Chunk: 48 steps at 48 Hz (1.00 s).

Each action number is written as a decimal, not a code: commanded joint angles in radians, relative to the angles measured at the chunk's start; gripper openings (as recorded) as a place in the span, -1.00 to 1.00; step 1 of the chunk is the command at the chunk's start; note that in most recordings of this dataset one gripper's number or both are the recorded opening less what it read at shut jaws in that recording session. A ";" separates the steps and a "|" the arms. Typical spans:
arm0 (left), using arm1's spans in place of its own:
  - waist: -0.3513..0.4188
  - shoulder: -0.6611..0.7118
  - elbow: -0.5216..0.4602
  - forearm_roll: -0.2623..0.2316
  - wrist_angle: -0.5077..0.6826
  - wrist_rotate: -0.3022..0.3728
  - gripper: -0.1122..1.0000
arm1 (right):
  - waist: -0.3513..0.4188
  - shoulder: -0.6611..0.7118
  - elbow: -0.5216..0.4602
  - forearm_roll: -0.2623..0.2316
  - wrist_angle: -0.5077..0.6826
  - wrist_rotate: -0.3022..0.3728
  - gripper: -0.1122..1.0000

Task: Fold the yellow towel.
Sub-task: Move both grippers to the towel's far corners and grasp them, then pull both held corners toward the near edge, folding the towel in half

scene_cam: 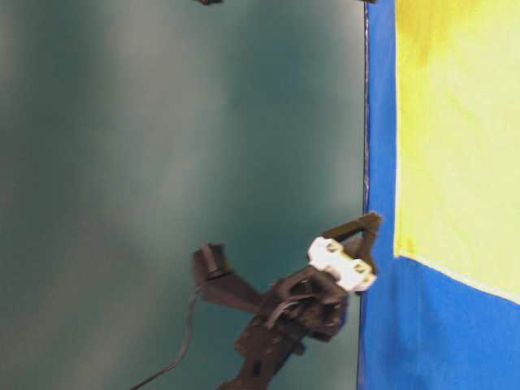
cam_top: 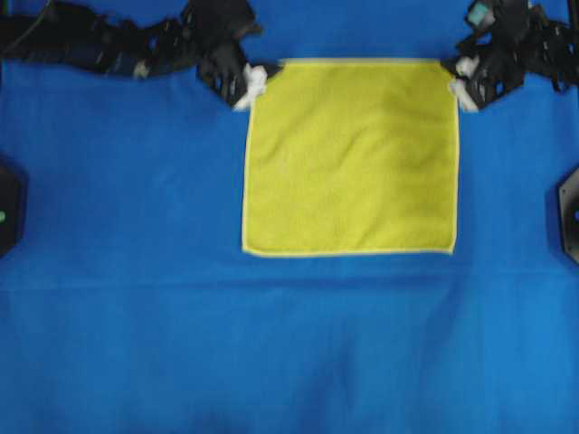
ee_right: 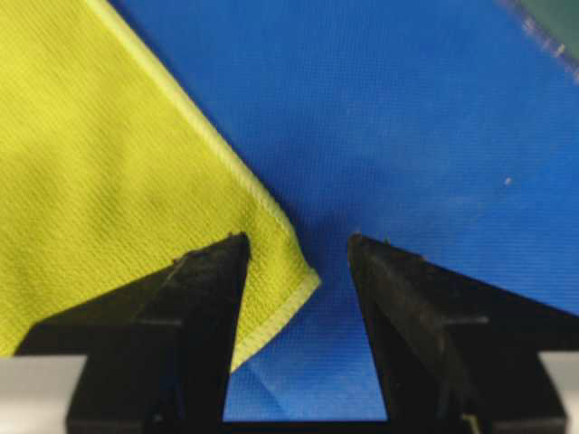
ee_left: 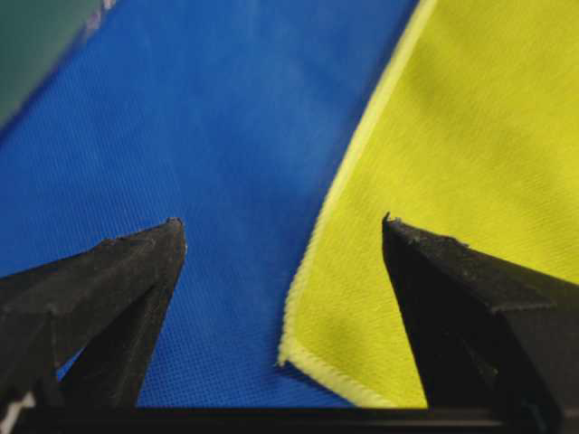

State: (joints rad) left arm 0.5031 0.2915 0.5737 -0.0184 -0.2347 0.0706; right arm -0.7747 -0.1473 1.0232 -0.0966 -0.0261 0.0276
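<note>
The yellow towel (cam_top: 351, 155) lies spread flat and square on the big blue cloth (cam_top: 127, 271) that covers the table, sitting toward the far edge and a little right of centre as seen from overhead. Its thin stitched hem runs clean around all four sides, and the surface looks smooth apart from some faint rumpling in the middle. The left gripper (cam_top: 246, 88) sits at the towel's far left corner, and the right gripper (cam_top: 463, 83) sits at the far right corner, one on each end of the same edge. From the left wrist camera, the left gripper (ee_left: 282, 233) has its two black fingers spread wide, with the towel's corner (ee_left: 298, 353) lying on the cloth in the gap between them, nothing pinched. From the right wrist camera, the right gripper (ee_right: 297, 246) also has its fingers parted, though more narrowly, and the towel corner (ee_right: 303, 276) pokes into the space between them, one finger overlapping the yellow fabric and the other over bare blue. In the table-level view one gripper (scene_cam: 345, 260) hovers right at the table's edge, just beside a towel corner (scene_cam: 400, 248).
</note>
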 commanded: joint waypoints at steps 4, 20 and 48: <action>0.006 0.044 -0.040 -0.002 -0.008 0.002 0.71 | -0.011 0.060 -0.020 -0.002 -0.046 0.000 0.15; 0.018 0.061 -0.043 -0.002 -0.002 0.003 0.66 | -0.046 0.114 -0.021 -0.003 -0.107 -0.002 0.11; 0.002 0.043 -0.041 -0.002 0.029 0.018 -0.77 | -0.014 0.067 -0.017 -0.005 -0.083 0.006 -0.76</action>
State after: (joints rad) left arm 0.5001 0.3666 0.5430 -0.0169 -0.2117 0.0890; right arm -0.7900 -0.0383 1.0155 -0.1028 -0.1074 0.0322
